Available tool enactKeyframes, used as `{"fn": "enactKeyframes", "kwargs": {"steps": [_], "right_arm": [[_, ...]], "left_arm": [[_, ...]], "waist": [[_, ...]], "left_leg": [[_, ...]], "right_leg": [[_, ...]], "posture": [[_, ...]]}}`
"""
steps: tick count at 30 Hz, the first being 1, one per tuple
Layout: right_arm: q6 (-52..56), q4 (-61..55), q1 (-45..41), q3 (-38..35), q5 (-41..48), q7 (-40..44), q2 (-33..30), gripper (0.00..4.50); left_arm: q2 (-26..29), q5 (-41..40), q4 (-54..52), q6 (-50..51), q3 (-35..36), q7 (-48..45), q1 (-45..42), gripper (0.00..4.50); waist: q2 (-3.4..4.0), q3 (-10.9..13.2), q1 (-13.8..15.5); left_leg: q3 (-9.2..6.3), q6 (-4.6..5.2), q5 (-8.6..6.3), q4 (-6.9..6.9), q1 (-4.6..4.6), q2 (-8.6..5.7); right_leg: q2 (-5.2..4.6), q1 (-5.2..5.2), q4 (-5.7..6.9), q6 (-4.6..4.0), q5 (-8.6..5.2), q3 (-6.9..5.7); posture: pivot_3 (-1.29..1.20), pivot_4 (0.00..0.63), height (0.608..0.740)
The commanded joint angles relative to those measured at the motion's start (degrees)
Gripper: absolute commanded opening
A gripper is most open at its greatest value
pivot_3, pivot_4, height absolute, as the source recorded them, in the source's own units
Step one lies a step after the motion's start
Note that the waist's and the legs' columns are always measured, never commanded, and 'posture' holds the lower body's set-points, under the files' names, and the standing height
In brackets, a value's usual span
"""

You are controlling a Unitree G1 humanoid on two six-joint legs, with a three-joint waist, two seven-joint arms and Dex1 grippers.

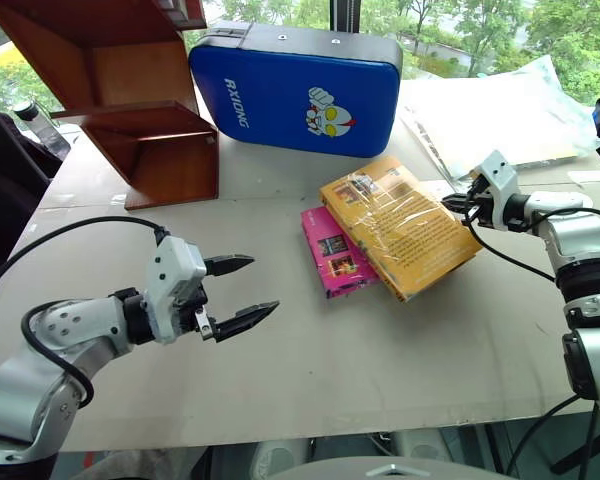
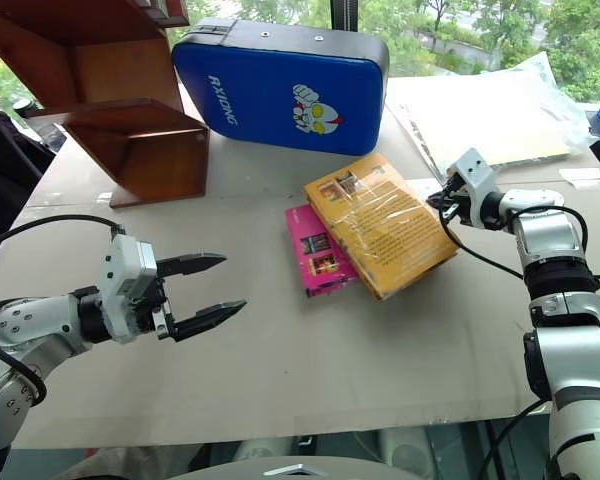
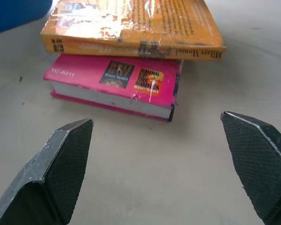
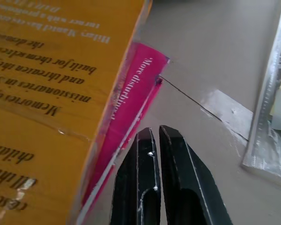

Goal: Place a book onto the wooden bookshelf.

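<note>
The book (image 1: 400, 225), thick and yellow-orange in glossy wrap, lies flat on the table, resting partly on a thinner magenta book (image 1: 332, 262). My right gripper (image 1: 452, 205) is shut with nothing between its fingers (image 4: 150, 154). It sits at the book's right edge, beside the magenta cover (image 4: 131, 108) that sticks out underneath. My left gripper (image 1: 264, 284) hovers open over the table to the left of both books, pointing at them; its fingers (image 3: 70, 154) face the magenta book's page edge. The wooden bookshelf (image 1: 130, 100), reddish-brown, stands at the table's back left.
A blue padded case (image 1: 290, 95) with a cartoon figure lies behind the books, next to the shelf. Clear plastic sleeves with papers (image 1: 500, 110) cover the back right of the table. Bare tabletop (image 1: 360, 360) lies in front of the books.
</note>
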Motion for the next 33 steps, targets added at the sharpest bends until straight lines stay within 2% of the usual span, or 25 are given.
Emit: {"fn": "enactKeyframes", "kwargs": {"steps": [1, 14, 26, 33], "right_arm": [[3.0, -6.9, 0.7, 0.4, 1.5, 1.1, 1.0, 0.03], [12.7, -23.1, 5.0, 2.5, 4.1, 0.5, 4.8, 0.03], [13.7, -25.7, 5.0, 4.4, 4.6, -0.7, 8.3, 0.03], [13.9, -26.1, 5.7, 3.2, 5.2, -1.6, 8.1, 0.03]], "left_arm": [[0.4, -0.2, -2.1, -0.5, 3.1, -0.4, 1.4, 4.5], [0.0, -1.4, -0.4, -2.3, 7.5, -5.1, 4.2, 4.5], [-0.4, -0.6, 1.1, -3.1, 7.8, -6.2, 6.1, 4.5], [-1.2, -1.4, 0.9, -2.2, 7.9, -5.4, 7.2, 4.5]], "waist": [[0.0, 0.0, 0.0], [0.0, 0.0, 0.0], [-0.01, 0.0, 0.0], [-0.01, 0.0, 0.0]], "left_leg": [[0.0, 0.0, 0.0, 0.0, 0.01, 0.01], [0.04, 0.0, 0.0, 0.04, 0.04, 0.0], [0.06, -0.01, 0.0, 0.04, 0.05, 0.0], [0.06, -0.01, 0.0, 0.04, 0.05, 0.0]], "right_leg": [[0.02, 0.0, 0.0, 0.0, 0.0, 0.0], [0.03, -0.02, 0.07, -0.01, 0.01, 0.01], [0.04, -0.06, 0.11, -0.01, 0.01, 0.02], [0.04, -0.07, 0.11, -0.01, 0.01, 0.02]], "posture": [[0.0, 0.15, 0.74], [0.0, 0.15, 0.74], [0.0, 0.15, 0.74], [0.0, 0.15, 0.74]]}}
